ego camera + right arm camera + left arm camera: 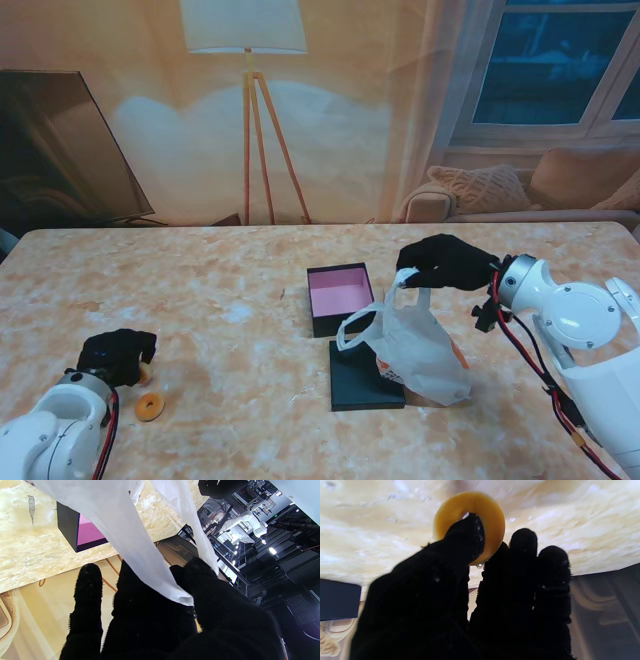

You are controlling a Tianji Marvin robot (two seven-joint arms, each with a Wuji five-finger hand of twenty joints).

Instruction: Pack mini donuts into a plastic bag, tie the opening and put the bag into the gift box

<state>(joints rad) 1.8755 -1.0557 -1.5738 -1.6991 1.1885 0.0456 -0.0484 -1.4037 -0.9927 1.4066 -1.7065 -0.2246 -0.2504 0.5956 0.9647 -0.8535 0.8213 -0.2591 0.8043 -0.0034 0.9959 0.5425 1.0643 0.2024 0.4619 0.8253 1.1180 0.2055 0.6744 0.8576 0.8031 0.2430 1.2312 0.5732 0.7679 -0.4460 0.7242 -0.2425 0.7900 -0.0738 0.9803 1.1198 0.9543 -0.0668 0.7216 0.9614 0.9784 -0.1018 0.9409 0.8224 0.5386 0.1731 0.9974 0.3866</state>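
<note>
A white plastic bag (pixel 420 345) stands on the black box lid (pixel 350 385), with orange showing through its side. My right hand (pixel 445 262) is shut on one bag handle (pixel 130 537) and holds it up; the other handle (pixel 355 325) droops to the left. The open gift box (pixel 340 298) with its pink inside sits just beyond the bag. At the near left, my left hand (pixel 118 355) pinches a mini donut (pixel 492 512) between thumb and fingers, just over the table. A second mini donut (pixel 150 406) lies on the table near that hand.
The marble table (pixel 220 300) stretches between the two hands. A dark block (pixel 337 600) shows at the edge of the left wrist view. A floor lamp (pixel 250 120) and a sofa (pixel 520 190) stand beyond the far edge.
</note>
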